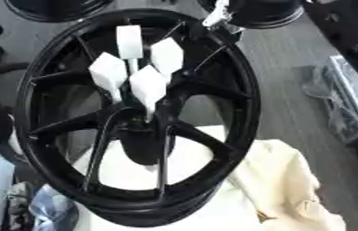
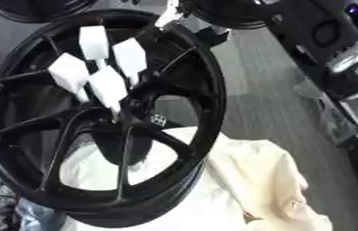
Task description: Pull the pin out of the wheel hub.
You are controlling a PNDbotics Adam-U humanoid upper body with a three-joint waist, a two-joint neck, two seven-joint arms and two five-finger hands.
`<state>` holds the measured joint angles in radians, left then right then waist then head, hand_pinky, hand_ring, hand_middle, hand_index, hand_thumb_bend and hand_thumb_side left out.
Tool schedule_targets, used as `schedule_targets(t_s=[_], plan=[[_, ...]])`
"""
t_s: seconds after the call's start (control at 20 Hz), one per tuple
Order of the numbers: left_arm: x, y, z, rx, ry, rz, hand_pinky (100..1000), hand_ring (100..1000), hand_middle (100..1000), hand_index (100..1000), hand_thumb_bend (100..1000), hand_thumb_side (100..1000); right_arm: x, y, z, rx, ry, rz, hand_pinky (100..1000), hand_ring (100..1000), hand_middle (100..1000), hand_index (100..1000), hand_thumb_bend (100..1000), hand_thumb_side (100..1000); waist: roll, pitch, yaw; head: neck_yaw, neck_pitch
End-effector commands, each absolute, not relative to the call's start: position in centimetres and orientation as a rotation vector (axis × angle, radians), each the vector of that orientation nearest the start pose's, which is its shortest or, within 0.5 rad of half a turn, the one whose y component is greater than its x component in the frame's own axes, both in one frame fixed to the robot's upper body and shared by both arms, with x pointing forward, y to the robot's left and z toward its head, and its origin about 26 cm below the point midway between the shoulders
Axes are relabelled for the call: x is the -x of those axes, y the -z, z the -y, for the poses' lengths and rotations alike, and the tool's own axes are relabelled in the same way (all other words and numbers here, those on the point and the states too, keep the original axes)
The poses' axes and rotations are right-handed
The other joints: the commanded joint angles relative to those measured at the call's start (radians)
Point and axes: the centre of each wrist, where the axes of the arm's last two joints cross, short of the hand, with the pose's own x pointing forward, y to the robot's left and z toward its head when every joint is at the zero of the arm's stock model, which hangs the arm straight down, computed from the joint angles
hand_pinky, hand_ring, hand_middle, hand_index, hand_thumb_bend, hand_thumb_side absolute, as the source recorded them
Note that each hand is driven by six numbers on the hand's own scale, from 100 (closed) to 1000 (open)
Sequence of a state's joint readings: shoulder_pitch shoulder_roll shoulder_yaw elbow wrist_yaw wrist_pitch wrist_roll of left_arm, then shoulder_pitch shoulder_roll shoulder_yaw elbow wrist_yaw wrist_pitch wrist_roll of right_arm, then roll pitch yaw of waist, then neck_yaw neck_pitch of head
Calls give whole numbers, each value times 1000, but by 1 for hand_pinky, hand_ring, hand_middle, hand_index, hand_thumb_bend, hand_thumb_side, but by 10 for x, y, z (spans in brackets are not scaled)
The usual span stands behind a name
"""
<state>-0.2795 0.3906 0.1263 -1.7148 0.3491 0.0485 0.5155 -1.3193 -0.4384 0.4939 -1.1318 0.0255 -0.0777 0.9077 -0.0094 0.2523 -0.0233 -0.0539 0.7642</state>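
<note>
Wheel hub (image 1: 134,122), black metal with thin paired spokes, propped at a tilt over a crumpled cream cloth (image 1: 280,185), filling most of both views. At its middle, four white plastic pins with blocky heads (image 1: 149,85), clustered close together, heads up and outward, thin shafts running down toward the dark centre boss (image 2: 122,122); all four seated in the hub, none pulled free. Near the upper rim, a small white-and-silver piece (image 2: 170,16), too unclear to name. Behind, along the far edge, parts of two more black wheels (image 1: 262,12), lying on a grey wood-grain surface (image 1: 288,67). To the right of the hub, well apart from it, a crinkled clear plastic bag (image 1: 336,90). At the right edge of the right eye view, black right arm with silver joints (image 2: 346,58), apart from the hub and the pins. Right hand cut off by the frame: cannot tell whether wide, narrow or holding anything. Left hand nowhere in either view.
</note>
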Motion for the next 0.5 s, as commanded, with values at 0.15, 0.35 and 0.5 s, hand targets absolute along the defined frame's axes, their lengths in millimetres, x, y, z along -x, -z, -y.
schedule_targets(t_s=[0.15, 0.35, 0.5], plan=[[-329, -154, -336, -366, -469, 1942, 738, 769, 742, 711, 250, 809, -428, -373, 110, -10, -2018, 1639, 894, 828, 786, 878, 489, 225, 3, -25, -10, 3, 6], [-328, -152, -339, -380, -468, 1936, 739, 769, 742, 710, 249, 810, -416, -367, 97, 19, -2063, 1656, 890, 835, 793, 887, 498, 241, -3, -31, -22, 17, 6], [-327, -151, -341, -390, -469, 1932, 739, 769, 742, 710, 248, 811, -414, -362, 95, 50, -2062, 1663, 891, 836, 792, 889, 503, 240, -6, -33, -27, 26, 6]])
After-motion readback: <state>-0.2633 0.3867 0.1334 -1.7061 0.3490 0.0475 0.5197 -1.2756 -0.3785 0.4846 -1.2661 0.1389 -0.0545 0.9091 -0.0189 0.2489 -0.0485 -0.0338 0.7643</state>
